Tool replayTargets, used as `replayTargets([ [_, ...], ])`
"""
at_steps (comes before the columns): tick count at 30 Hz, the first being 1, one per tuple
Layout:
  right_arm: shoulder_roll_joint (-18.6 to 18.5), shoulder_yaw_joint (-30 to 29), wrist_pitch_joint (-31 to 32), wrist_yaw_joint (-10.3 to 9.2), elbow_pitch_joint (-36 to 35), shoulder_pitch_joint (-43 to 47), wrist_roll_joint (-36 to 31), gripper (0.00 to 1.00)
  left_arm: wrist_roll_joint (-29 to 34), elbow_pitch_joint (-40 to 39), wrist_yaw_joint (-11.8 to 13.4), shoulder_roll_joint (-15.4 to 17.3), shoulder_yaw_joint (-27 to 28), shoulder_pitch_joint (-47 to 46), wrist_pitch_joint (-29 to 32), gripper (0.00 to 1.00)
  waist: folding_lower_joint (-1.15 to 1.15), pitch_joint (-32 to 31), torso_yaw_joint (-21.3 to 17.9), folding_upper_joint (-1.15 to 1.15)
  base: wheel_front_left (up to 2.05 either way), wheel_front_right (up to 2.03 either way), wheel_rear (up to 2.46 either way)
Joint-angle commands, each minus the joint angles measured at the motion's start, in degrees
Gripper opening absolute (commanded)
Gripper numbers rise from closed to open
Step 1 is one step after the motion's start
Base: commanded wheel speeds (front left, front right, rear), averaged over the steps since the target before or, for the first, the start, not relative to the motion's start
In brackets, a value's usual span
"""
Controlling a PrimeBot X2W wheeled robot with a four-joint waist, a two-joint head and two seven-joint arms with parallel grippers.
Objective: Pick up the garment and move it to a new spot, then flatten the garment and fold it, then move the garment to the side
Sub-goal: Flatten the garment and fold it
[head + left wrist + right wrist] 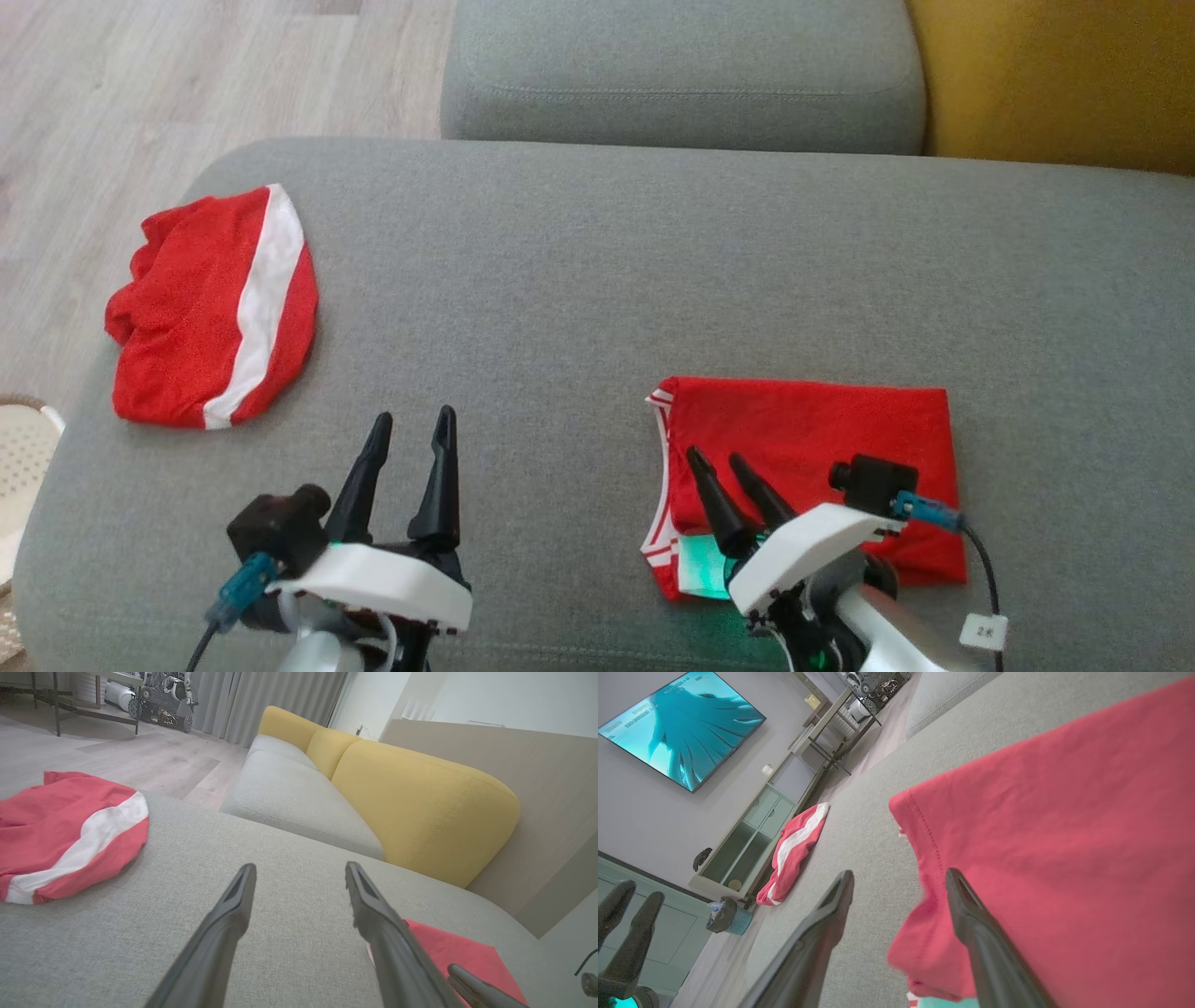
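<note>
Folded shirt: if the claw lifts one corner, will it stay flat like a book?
Probably not. The folded shirt looks thin and soft, its edge curling limply, so it would likely droop and unfold. It seems light; pushed, it would probably bunch on the cloth sofa.

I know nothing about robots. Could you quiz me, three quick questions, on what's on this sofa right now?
1. True or false: the folded red garment lies to the robot's right of the crumpled red-and-white garment.
2. The left tool hovers over: A) bare grey cushion, B) the folded red garment, C) the crumpled red-and-white garment.
3. Fill in: the right tool has its fingers ____ (apart or together).
Key: 1 true; 2 A; 3 apart.
</note>
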Motion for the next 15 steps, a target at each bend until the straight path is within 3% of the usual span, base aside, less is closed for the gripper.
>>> replayTargets([
  [1,0.2,1.4,-1.3,-0.04,-0.8,-3.6,0.8,1.00,0.3,-1.7,0.1,-0.2,2.1,-2.2,-0.7,1.00,0.00,-0.3,-0.3,0.00,0.00,0.00,0.00],
  [5,0.2,1.1,-2.8,-0.04,1.9,-6.4,0.2,1.00,0.2,-2.1,0.4,-0.2,2.9,-1.6,-0.7,1.00,0.00,-1.3,-1.5,0.00,0.00,0.00,0.00],
  [8,0.0,-1.5,-3.9,-0.04,4.7,-9.0,-4.0,1.00,-0.1,-2.7,0.5,-0.2,3.1,-1.3,-0.7,1.00,0.00,-1.9,-2.6,0.00,0.00,0.00,0.00],
  [15,-8.3,-7.1,-5.0,-0.04,1.8,-11.1,-19.7,1.00,-0.3,-4.2,1.1,-0.2,3.0,-1.1,-0.7,1.00,0.00,-2.5,-4.8,0.00,0.00,0.00,0.00],
])
